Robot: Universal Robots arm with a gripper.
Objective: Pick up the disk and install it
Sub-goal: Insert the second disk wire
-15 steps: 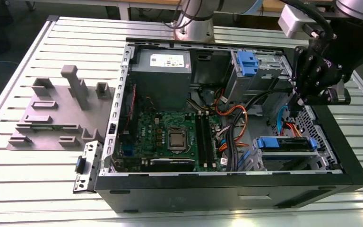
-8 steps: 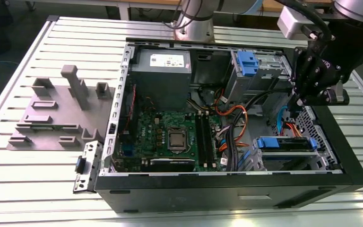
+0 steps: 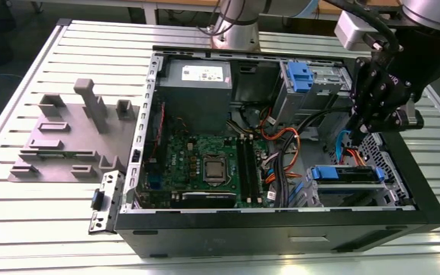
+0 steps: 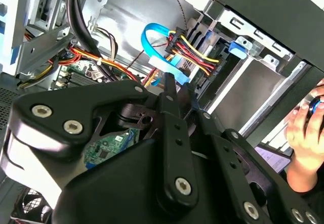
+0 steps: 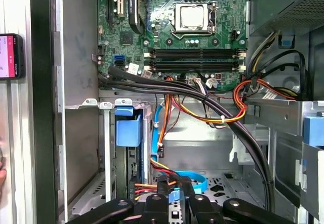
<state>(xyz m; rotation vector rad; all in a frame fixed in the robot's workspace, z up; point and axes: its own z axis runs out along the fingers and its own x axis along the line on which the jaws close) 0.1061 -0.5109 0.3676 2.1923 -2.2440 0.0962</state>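
Lying across the slatted worktop (image 3: 36, 229), an open black computer case (image 3: 281, 232) is seen with its inside facing up. A grey moulded fixture (image 3: 67, 137) is placed on the worktop at the exterior view's left of the case. Inside the case, a grey power supply (image 3: 197, 86) is mounted at the far side and a green motherboard (image 3: 204, 163) is set nearer. The robot arm (image 3: 403, 69) is reached down into the case at the exterior view's right.

The gripper (image 3: 355, 137) is held low inside the case, just above a bundle of red, yellow and orange cables (image 4: 195, 52) and a looped blue cable (image 4: 152, 34). In both wrist views its fingers (image 5: 174, 186) are drawn together; nothing can be made out between them.

The disk (image 3: 346, 173) is seated in the drive cage at the near corner of the case on the exterior view's right, just near of the gripper. Both blue ends of its carrier frame are shown, and its dark body is seen between them.

A person's hand (image 4: 304, 133) is seen beyond the case wall in the second wrist view.
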